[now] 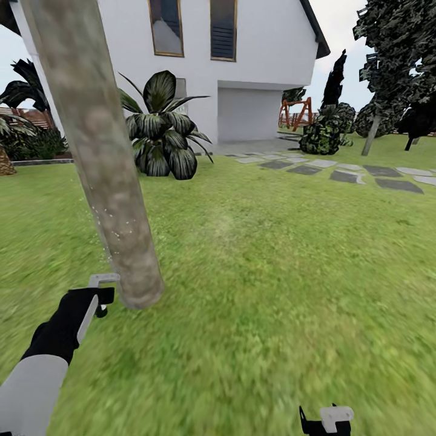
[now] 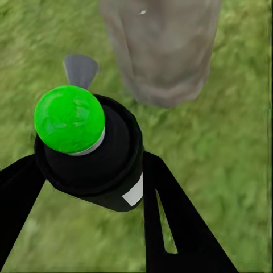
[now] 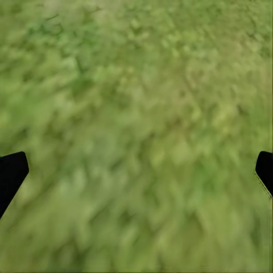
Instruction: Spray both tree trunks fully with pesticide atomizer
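Note:
A thick mottled grey-beige tree trunk (image 1: 103,157) leans across the left of the head view, and its base meets the lawn. A few white pesticide specks (image 1: 106,233) dot its lower left side. My left gripper (image 1: 91,303) is shut on the pesticide atomizer (image 2: 91,153), a black canister with a bright green ball on top and a grey nozzle (image 1: 103,280). The nozzle sits just left of the trunk's base (image 2: 162,51). My right gripper (image 1: 327,421) hangs low over bare grass, open and holding nothing, its fingertips far apart in the right wrist view (image 3: 136,170).
Green lawn spreads all around. A white house (image 1: 254,66) stands behind, with a broad-leaved dark plant (image 1: 160,127) in front of it. Grey stepping stones (image 1: 351,172) run to the right. A dark bush (image 1: 324,133) and dark trees (image 1: 393,60) stand at the far right.

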